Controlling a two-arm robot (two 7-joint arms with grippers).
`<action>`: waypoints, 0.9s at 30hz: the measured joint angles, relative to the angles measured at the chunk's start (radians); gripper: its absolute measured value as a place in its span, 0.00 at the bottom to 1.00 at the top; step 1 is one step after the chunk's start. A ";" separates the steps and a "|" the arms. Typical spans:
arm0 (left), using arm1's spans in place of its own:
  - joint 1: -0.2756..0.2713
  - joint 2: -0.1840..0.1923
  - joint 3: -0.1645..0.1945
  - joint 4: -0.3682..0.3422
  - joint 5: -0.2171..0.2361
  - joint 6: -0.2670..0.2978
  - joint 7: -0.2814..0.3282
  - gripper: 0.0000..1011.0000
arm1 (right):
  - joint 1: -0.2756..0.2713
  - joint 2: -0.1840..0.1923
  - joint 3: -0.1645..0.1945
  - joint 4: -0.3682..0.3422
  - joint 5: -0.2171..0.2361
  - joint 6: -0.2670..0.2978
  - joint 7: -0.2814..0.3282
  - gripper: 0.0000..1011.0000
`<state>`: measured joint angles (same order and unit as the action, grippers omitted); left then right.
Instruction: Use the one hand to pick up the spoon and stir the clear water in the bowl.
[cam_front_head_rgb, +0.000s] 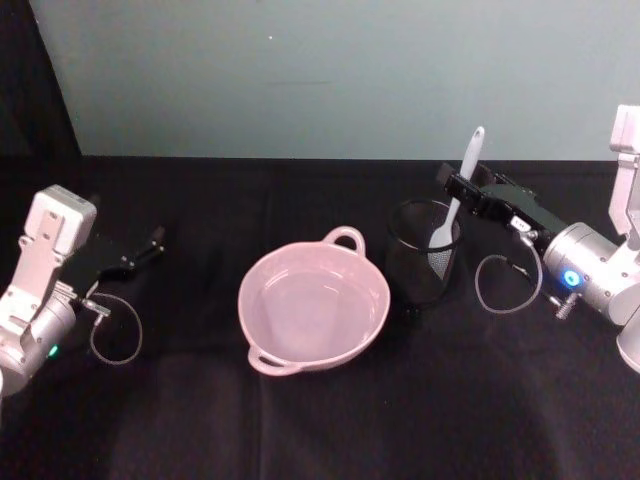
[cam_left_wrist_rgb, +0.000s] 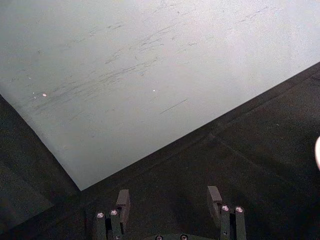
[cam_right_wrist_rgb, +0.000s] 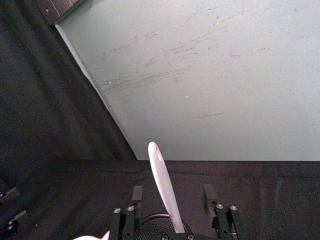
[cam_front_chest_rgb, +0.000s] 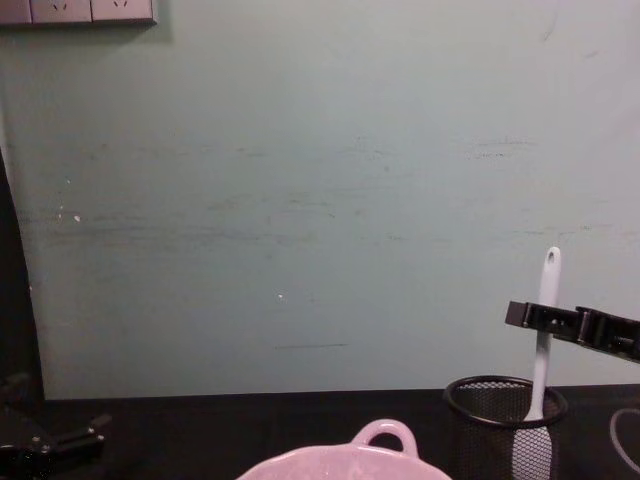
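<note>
The white spoon (cam_front_head_rgb: 462, 172) stands upright in a black wire-mesh cup (cam_front_head_rgb: 420, 270), blade down and handle sticking up. My right gripper (cam_front_head_rgb: 452, 182) is open at the handle's mid-height. In the right wrist view the spoon (cam_right_wrist_rgb: 162, 182) rises between its spread fingers (cam_right_wrist_rgb: 137, 193), and I cannot tell whether they touch it. In the chest view the right gripper (cam_front_chest_rgb: 530, 315) reaches in from the right to the spoon (cam_front_chest_rgb: 545, 290). The pale pink bowl (cam_front_head_rgb: 262, 272) holding clear water sits left of the cup. My left gripper (cam_front_head_rgb: 155, 240) is open and parked far left.
A pale green wall (cam_front_head_rgb: 330, 70) backs the black-clothed table (cam_front_head_rgb: 320, 430). In the chest view the mesh cup (cam_front_chest_rgb: 490, 420) stands close to the right of the bowl's loop handle (cam_front_chest_rgb: 385, 433). Cable loops hang by both wrists.
</note>
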<state>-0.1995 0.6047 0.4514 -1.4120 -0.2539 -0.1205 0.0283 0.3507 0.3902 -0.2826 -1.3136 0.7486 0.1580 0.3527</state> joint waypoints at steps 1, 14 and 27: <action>0.000 0.000 0.000 0.000 0.000 0.000 0.000 1.00 | 0.000 0.000 0.000 0.000 0.000 0.000 0.000 0.75; 0.000 0.000 0.000 0.000 0.000 0.000 0.000 1.00 | 0.000 0.000 0.001 -0.001 0.000 -0.002 -0.001 0.99; 0.000 0.000 0.000 0.000 0.000 0.000 0.000 1.00 | -0.015 0.003 0.008 -0.025 -0.017 -0.034 -0.034 0.99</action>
<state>-0.1995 0.6047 0.4514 -1.4119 -0.2539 -0.1205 0.0283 0.3356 0.3936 -0.2748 -1.3389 0.7312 0.1240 0.3185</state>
